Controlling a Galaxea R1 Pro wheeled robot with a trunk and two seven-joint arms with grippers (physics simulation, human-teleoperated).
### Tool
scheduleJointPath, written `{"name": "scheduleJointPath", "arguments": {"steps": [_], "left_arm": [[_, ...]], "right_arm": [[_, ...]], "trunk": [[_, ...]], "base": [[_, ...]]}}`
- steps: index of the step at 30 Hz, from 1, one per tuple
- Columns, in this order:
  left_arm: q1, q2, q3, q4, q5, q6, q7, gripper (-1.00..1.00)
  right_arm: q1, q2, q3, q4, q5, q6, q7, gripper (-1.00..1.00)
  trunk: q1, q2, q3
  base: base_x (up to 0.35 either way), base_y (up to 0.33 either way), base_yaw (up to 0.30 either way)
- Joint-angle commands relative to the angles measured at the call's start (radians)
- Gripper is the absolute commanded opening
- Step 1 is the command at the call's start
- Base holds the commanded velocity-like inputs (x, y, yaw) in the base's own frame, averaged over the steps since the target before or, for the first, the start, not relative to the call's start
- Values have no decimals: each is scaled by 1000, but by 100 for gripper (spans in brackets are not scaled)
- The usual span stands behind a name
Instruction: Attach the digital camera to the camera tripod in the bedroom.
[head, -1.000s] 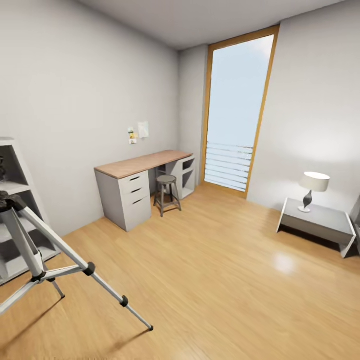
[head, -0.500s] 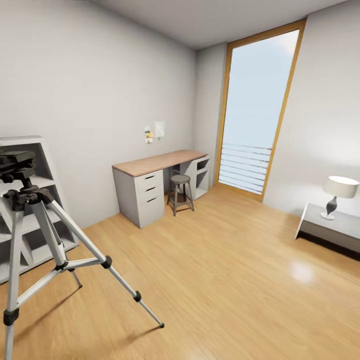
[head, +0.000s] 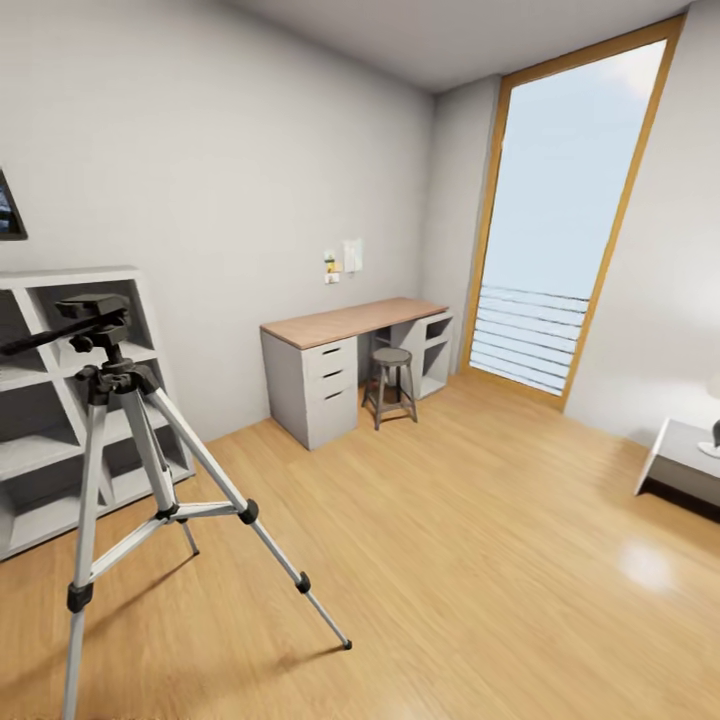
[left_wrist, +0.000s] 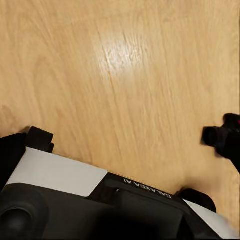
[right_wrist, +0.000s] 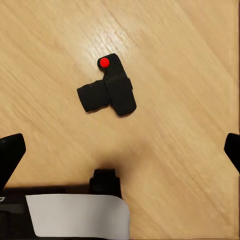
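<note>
The camera tripod (head: 120, 470) stands on the wood floor at the left of the head view, silver legs spread, its black pan head (head: 92, 312) bare on top with the handle pointing left. In the right wrist view the digital camera (right_wrist: 107, 92) lies on the floor, black with a red dot, lens pointing sideways. My right gripper (right_wrist: 122, 147) hangs above it, open, its two dark fingertips (right_wrist: 11, 156) far apart at the frame's edges and not touching the camera. At the edge of the left wrist view is a small black shape (left_wrist: 225, 140), probably the same camera.
White cube shelves (head: 40, 440) stand against the wall behind the tripod. A desk (head: 345, 350) with drawers and a stool (head: 391, 382) sit at the far wall beside a tall window (head: 560, 230). A low grey table (head: 690, 460) is at the right. My base (left_wrist: 60, 195) shows below the left wrist.
The head view has swung left, so desk, window and table slid right in the picture. The tripod and shelves have come much further into view. Nothing itself moved.
</note>
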Motion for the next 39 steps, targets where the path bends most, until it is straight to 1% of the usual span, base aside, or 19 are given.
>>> {"name": "scheduleJointPath", "arguments": {"steps": [1,3,8,10,13,14,17,20,24,29,31,32,39], "left_arm": [[0,0,4,-13,18,19,1,100],[0,-2,10,-40,43,50,9,100],[-2,-4,13,-58,57,66,47,100],[-3,-5,13,-61,59,68,52,100],[-4,-6,14,-87,89,83,68,100],[-4,-6,14,-87,89,83,68,100],[-4,-6,13,-106,130,99,78,100],[-4,-5,14,-126,164,108,100,100],[-4,-6,14,-144,206,114,144,100],[-4,-6,13,-153,274,113,202,100],[-4,-6,13,-155,295,111,220,100],[-4,-5,12,-155,312,106,235,100],[-3,-5,8,-157,324,89,247,100]], "right_arm": [[-1,-1,0,-3,1,7,0,100],[-6,-3,0,-3,1,9,0,100],[-9,-4,0,-12,1,11,0,100],[-9,-4,0,-15,1,12,0,100],[-10,-5,0,-29,0,16,0,100],[-10,-5,0,-32,0,16,0,100],[-10,-5,0,-36,0,17,0,100],[-11,-5,0,-42,0,18,0,100],[-11,-4,0,-46,0,18,0,100],[-13,-2,-1,-60,0,21,0,100],[-13,-2,-1,-68,0,24,0,100],[-14,-2,-1,-80,0,35,0,100],[-14,-3,-1,-108,0,62,0,100]], "trunk": [[0,-1,-1],[0,-1,-1],[0,-1,-2],[0,-1,-2],[0,-1,-2],[0,-1,-2],[0,-1,-2],[0,-1,-2],[0,-1,-2],[0,-1,-2],[0,-1,-2],[0,-1,-2],[0,-1,-2]], "base": [[0,0,48],[0,0,25],[0,0,11],[0,0,5],[0,0,2],[0,0,1],[0,0,1],[-24,0,1],[-141,0,0],[-255,-10,0],[-203,-24,0],[-92,-11,0],[-51,-6,0]]}}
